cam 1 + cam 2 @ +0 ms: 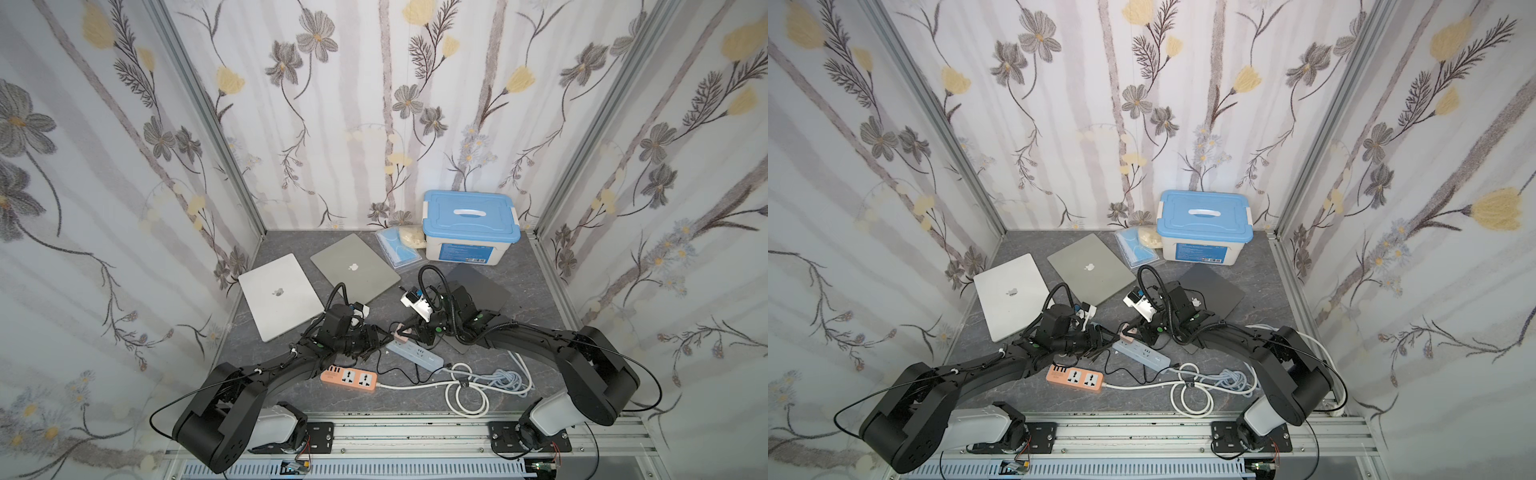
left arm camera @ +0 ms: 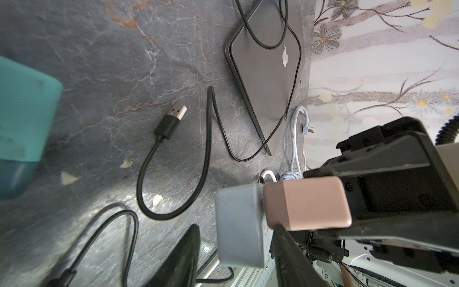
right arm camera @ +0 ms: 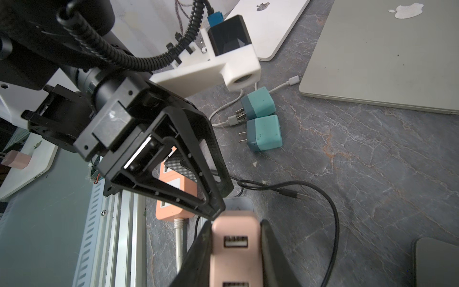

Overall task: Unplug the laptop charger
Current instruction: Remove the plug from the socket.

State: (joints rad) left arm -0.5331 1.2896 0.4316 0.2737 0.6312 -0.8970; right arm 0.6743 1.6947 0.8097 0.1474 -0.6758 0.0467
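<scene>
R grip point(image 3: 236, 239): clamped on pink charger point(image 3: 234, 251), a finger flat on each side.
L grip point(image 2: 237, 231): jaws apart, straddling end of grey-blue power strip point(image 2: 238, 223); gap shows on one side.
Charger loc: mid table, seated on strip's left end, btwn the 2 grips in both top views point(image 1: 401, 332).
R wrist: charger's 2 USB ports; teal plug cubes point(image 3: 260, 104), bare prongs, side by side.
L wrist only: loose black USB cable point(image 2: 171, 119); its cord crosses dark laptop point(image 2: 268, 74) lid.
Top views only: blue-lid box point(image 1: 469, 220), far right by back wall.
Shapes/mat'ls: charger = matte rounded block; orange strip point(image 1: 349, 379) flat, near side; silver laptop point(image 1: 278, 295) smooth, left.
Surface: dark grey marble-look table point(image 1: 536, 303).
Room: floral wallpaper point(image 1: 332, 104) on 3 sides.
</scene>
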